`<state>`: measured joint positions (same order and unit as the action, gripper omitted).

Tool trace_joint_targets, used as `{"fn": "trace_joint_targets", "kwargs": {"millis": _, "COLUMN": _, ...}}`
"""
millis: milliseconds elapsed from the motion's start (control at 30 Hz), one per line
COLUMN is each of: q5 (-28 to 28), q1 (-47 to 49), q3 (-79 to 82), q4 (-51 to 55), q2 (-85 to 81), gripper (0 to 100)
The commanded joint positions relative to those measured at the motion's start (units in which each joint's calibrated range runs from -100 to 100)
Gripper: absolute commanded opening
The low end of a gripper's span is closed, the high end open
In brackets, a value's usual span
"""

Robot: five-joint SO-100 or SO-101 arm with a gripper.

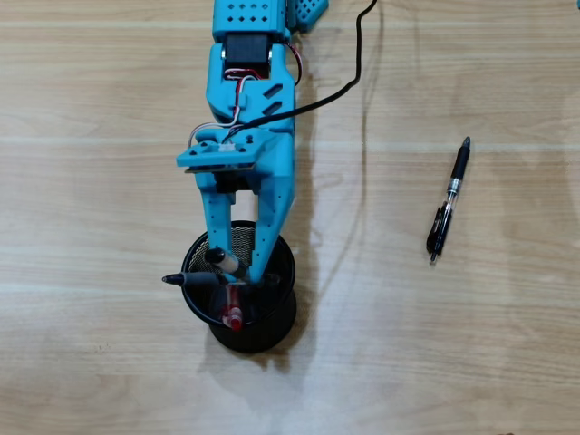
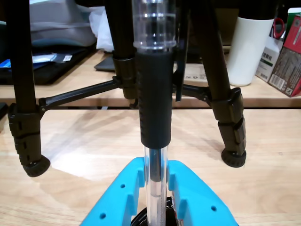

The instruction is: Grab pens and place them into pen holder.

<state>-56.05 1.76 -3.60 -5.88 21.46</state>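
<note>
In the overhead view, the black wire-mesh pen holder [image 1: 272, 313] stands below the blue arm. A red-and-clear pen [image 1: 234, 314] and a grey pen [image 1: 223, 260] stick up inside it. My gripper [image 1: 239, 274] hangs over the holder's mouth, shut on a black-and-clear pen [image 1: 193, 280] that stands up out of the jaws. In the wrist view that pen [image 2: 155, 103] runs up the middle, its clear barrel pinched between the blue jaws of my gripper [image 2: 155, 165]. Another black-and-clear pen [image 1: 449, 201] lies on the table to the right.
A black cable [image 1: 355, 72] trails from the arm across the wooden table [image 1: 109, 362]. In the wrist view, black tripod legs [image 2: 23, 117] [image 2: 230, 122] stand ahead on the table, with a white bottle [image 2: 249, 47] and boxes [image 2: 288, 52] behind.
</note>
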Motion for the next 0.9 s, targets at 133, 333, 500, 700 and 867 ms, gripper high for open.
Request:
{"fn": "trace_joint_targets", "kwargs": {"millis": 133, "q5": -0.2, "q1": 1.3, "q3": -3.2, "q4": -1.3, "q2": -1.2, "gripper": 15}}
{"fn": "trace_joint_targets", "kwargs": {"millis": 333, "q5": 0.0, "q1": 1.8, "q3": -3.3, "q4": -1.3, "q2": -5.0, "gripper": 15}}
{"fn": "trace_joint_targets", "kwargs": {"millis": 500, "q5": 0.3, "q1": 2.1, "q3": -3.1, "q4": -1.1, "q2": -11.8, "gripper": 6}}
{"fn": "trace_joint_targets", "kwargs": {"millis": 700, "q5": 6.5, "q1": 5.5, "q3": 4.3, "q4": -0.6, "q2": -25.7, "gripper": 2}}
{"fn": "trace_joint_targets", "kwargs": {"millis": 867, "q5": 12.0, "q1": 9.5, "q3": 15.0, "q4": -0.6, "q2": -36.8, "gripper": 2}}
